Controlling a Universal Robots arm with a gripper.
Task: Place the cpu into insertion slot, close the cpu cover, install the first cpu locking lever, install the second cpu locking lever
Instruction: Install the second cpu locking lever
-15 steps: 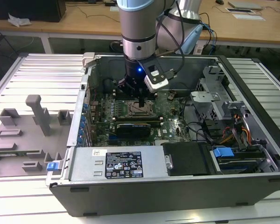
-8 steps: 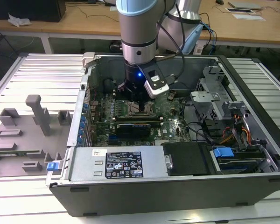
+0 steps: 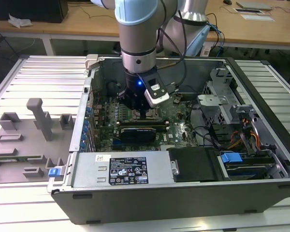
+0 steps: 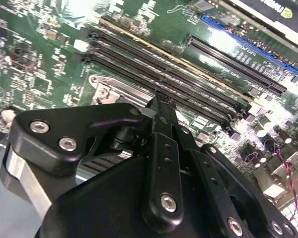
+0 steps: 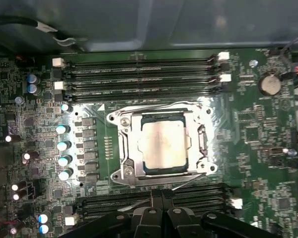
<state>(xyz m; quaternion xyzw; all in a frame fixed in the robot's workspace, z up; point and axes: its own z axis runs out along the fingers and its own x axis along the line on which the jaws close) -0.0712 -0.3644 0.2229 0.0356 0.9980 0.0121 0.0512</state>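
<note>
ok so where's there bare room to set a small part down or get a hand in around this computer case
Free: the ribbed metal table behind the gray fixture block and in front of the open case, and the strip along the exterior view's right of the case. Crowded: inside the case, where the gripper hangs over the cpu, hemmed by memory slots and the graphics card.

My work sat on a bench [image 3: 48,72] topped with ribbed, pale grey metal slats that caught even, bright light. On the exterior view's left lay a grey moulded plastic fixture tray [image 3: 19,145] with upright pegs and pockets. Behind stood long light-brown wooden tables [image 3: 261,29] on white legs, carrying a black box [image 3: 34,9], crumpled white paper [image 3: 19,21] and flat pale devices [image 3: 253,6].
</note>
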